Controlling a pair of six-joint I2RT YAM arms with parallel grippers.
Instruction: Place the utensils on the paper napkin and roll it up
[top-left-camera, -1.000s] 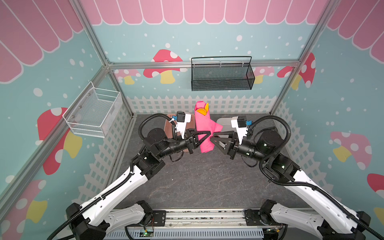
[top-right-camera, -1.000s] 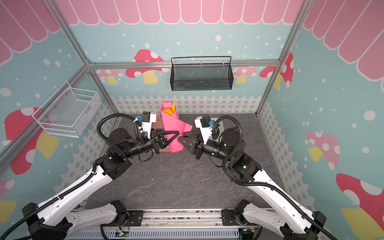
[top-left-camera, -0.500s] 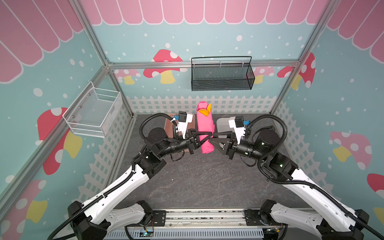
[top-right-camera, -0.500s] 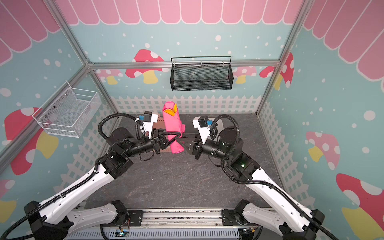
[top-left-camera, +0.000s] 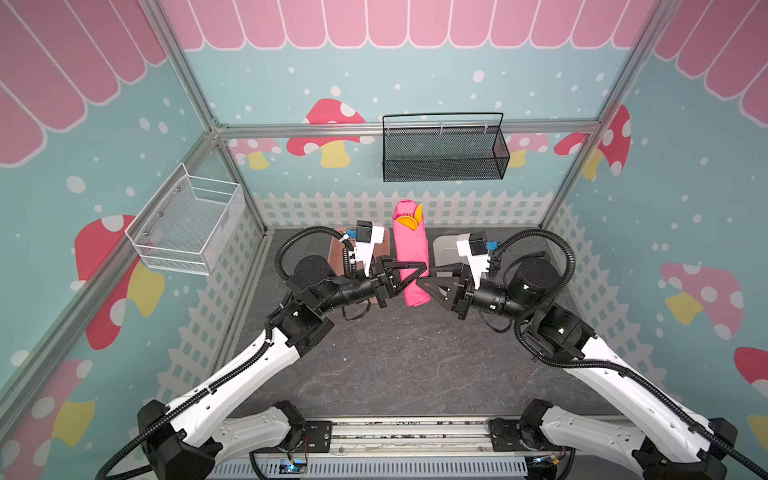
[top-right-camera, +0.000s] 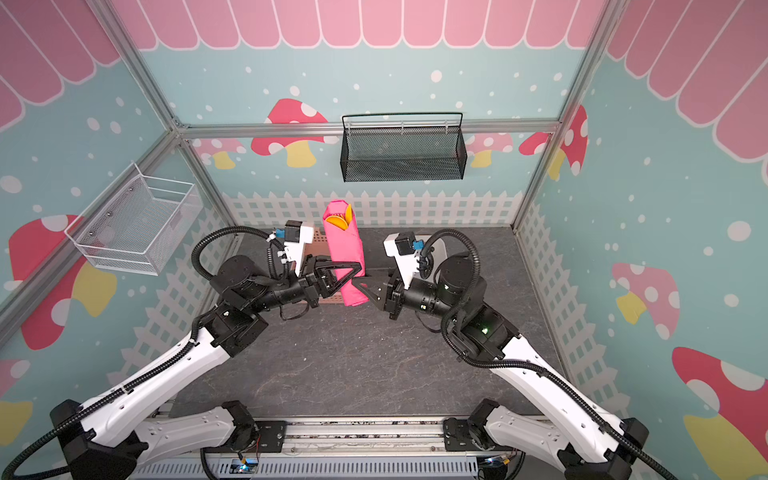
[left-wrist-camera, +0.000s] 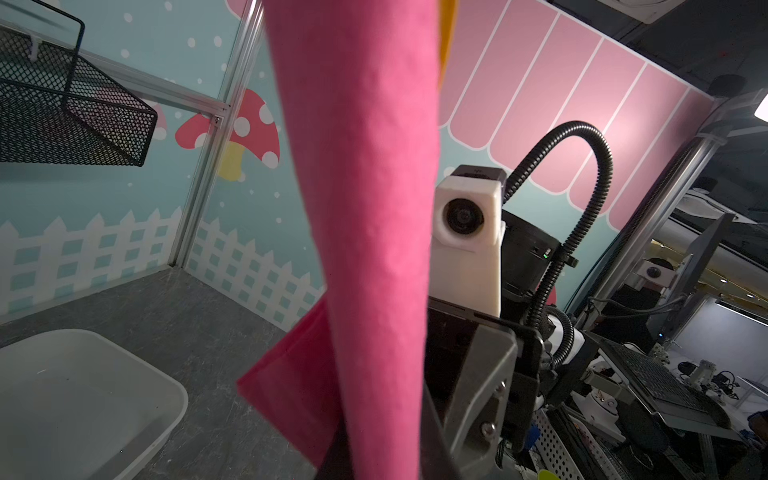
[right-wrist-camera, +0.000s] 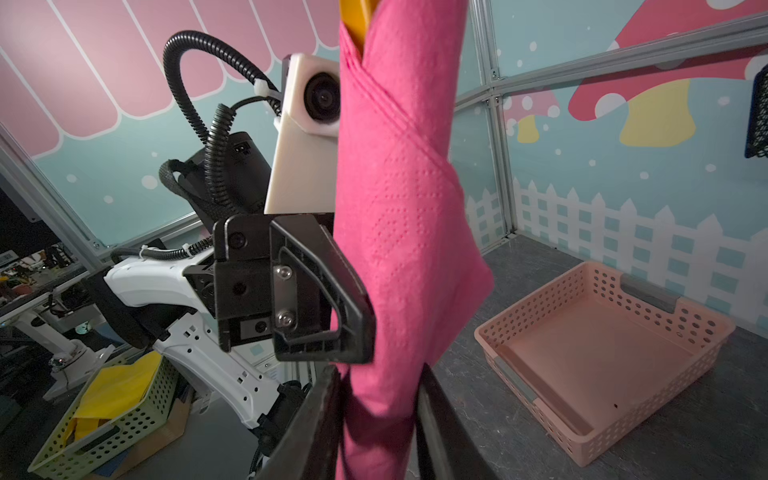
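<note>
Rolled paper napkin (top-left-camera: 410, 249) holds the utensils (top-left-camera: 406, 221), gripped by left hand (top-left-camera: 419, 269).

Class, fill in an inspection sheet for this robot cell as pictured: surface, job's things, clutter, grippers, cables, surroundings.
Surface: dark grey tabletop.
Job's things: paper napkin rolled and held upright; orange utensils poke from its top.
Clutter: salmon basket and grey tray at the back, both empty.
Grippers: left gripper shut on the roll; right gripper has its jaws flanking the roll's lower end, grip unclear.
Cables: black conduit loops over each wrist, away from the roll.
Surroundings: black mesh basket on back wall, white wire basket on left wall.
</note>
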